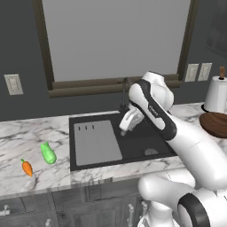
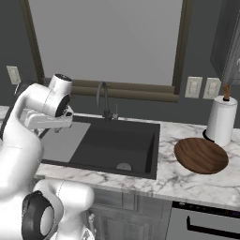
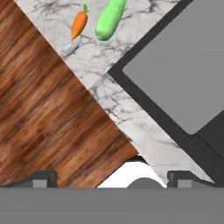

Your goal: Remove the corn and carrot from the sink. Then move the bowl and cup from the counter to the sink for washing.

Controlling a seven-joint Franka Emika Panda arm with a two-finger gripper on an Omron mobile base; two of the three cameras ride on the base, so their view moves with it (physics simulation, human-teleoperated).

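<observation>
My pincer (image 3: 112, 179) is open and empty above the sink (image 1: 133, 146); corn (image 1: 48, 153) and carrot (image 1: 27, 167) lie on the counter (image 1: 26, 142), left of the sink.

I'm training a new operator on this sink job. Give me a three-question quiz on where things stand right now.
1. True or false: the corn and carrot lie on the counter left of the sink.
2. Where is the bowl? A) in the sink B) on the counter right of the sink C) in the gripper
3. Fill in: the gripper, above the sink, is ____ and holds nothing.

Key: 1 true; 2 B; 3 open
</observation>
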